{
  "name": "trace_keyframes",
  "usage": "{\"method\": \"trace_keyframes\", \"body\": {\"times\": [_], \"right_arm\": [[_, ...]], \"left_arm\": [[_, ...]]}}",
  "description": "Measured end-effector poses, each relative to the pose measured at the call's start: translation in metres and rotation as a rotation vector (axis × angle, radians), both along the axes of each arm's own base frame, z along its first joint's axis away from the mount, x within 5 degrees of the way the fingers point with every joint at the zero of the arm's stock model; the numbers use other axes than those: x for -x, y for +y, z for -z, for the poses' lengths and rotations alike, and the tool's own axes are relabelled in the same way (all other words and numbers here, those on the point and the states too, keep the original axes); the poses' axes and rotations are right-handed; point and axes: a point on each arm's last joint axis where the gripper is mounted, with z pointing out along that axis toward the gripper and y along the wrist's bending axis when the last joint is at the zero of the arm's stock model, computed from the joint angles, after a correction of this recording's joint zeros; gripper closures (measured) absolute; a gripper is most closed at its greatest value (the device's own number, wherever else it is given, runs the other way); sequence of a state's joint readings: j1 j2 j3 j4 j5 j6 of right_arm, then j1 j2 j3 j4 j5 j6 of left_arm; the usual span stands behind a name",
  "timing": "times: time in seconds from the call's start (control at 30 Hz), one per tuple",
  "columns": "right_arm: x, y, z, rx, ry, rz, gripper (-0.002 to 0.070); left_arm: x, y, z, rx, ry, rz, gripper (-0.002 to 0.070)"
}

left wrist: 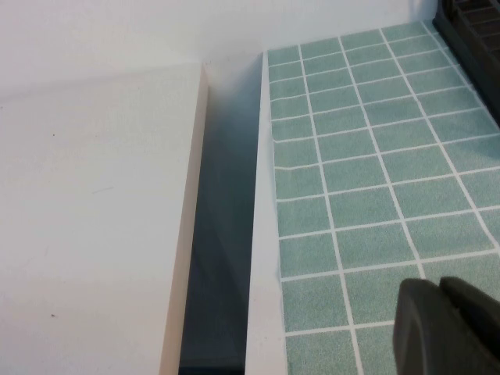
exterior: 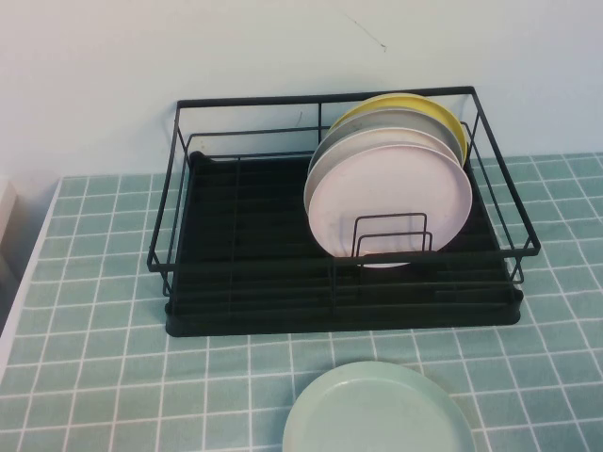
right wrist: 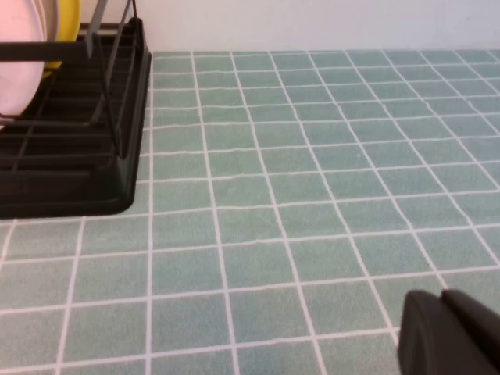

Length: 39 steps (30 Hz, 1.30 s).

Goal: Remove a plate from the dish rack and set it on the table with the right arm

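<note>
The rack [exterior: 344, 282] is sitting on the table [exterior: 94, 311] against the wall, and the pink plate [exterior: 389, 202] is standing upright in the rack's right half, leaning at the front of a stack with a grey plate [exterior: 377, 132] and a yellow plate [exterior: 443, 118] behind it. A green plate [exterior: 377, 414] is lying flat on the tiles just in front of the rack.

Neither arm is showing up in the high view. The left gripper [left wrist: 445, 328] is hovering over the table's left edge, well away from the rack. The right gripper [right wrist: 449, 336] is hanging above bare tiles to the right of the rack. Both are clenched, though only a dark corner is showing.
</note>
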State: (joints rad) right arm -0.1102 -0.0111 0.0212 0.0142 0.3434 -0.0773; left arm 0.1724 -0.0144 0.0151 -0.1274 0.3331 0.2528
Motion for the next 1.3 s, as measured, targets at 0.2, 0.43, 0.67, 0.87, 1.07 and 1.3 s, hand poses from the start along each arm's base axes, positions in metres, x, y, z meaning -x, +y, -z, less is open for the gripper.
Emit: {"method": "trace_keyframes", "body": {"times": [0.2, 0.43, 0.67, 0.87, 1.07, 1.3], "right_arm": [[0.000, 0.000, 0.000, 0.000, 0.000, 0.000, 0.0678], [0.000, 0.000, 0.000, 0.000, 0.000, 0.000, 0.0678], [0.000, 0.000, 0.000, -0.002, 0.000, 0.000, 0.0678], [-0.001, 0.005, 0.000, -0.147, -0.016, -0.012, 0.0678], [-0.002, 0.023, -0.006, -0.685, -0.057, -0.051, 0.0678], [-0.002, 0.027, -0.013, -0.889, -0.102, -0.069, 0.0678]], "left_arm": [[0.000, 0.000, 0.000, 0.000, 0.000, 0.000, 0.0678], [0.000, 0.000, 0.000, 0.000, 0.000, 0.000, 0.0678], [0.000, 0.000, 0.000, 0.000, 0.000, 0.000, 0.0678], [0.000, 0.000, 0.000, 0.000, 0.000, 0.000, 0.0678], [0.000, 0.000, 0.000, 0.000, 0.000, 0.000, 0.0678], [0.000, 0.000, 0.000, 0.000, 0.000, 0.000, 0.0678]]}}
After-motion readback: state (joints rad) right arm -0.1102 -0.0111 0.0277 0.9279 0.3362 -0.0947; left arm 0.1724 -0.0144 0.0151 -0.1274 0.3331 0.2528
